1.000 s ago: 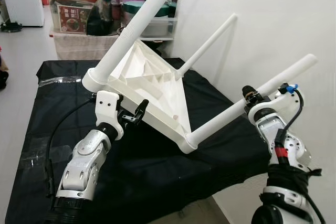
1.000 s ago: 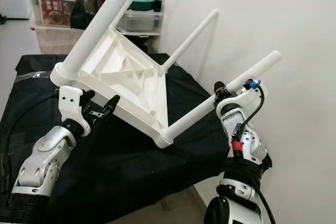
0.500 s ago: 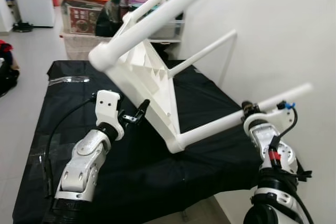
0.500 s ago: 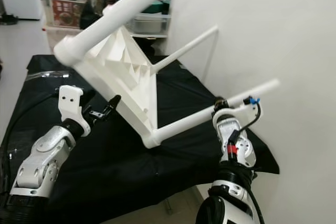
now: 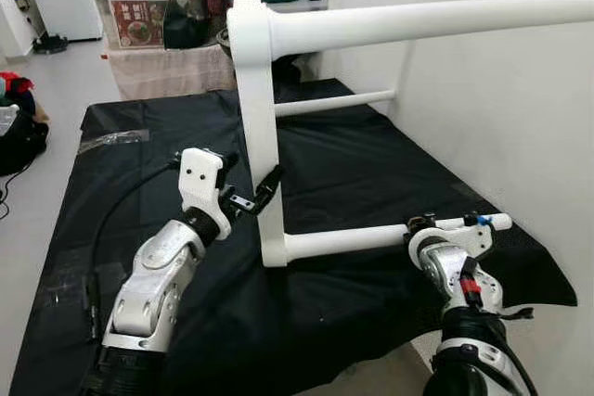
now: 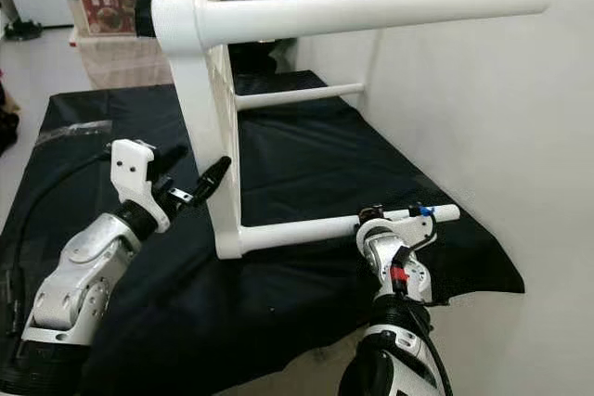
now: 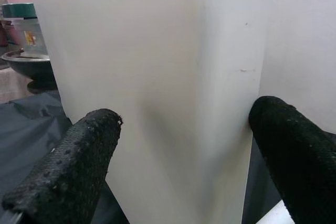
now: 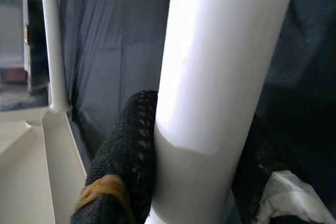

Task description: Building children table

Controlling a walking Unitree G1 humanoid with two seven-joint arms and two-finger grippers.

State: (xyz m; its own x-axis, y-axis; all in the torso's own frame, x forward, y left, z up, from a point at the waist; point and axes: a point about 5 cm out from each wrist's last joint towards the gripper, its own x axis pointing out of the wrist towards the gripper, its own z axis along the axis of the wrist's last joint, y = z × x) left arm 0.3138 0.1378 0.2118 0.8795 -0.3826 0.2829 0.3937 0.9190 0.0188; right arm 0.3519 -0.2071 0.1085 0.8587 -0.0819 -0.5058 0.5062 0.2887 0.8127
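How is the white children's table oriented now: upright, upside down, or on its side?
On its side: the children's table has its tabletop vertical and legs horizontal, the right gripper clamping the lowest leg.

My arms are silver, jointed metal, each ending in a white wrist block and a pincer of two long black fingers with a pebbled surface. A black cable loops beside my left pincer (image 5: 249, 194); my right pincer (image 5: 419, 229) carries a red band, a blue clip and an orange ring on one finger.
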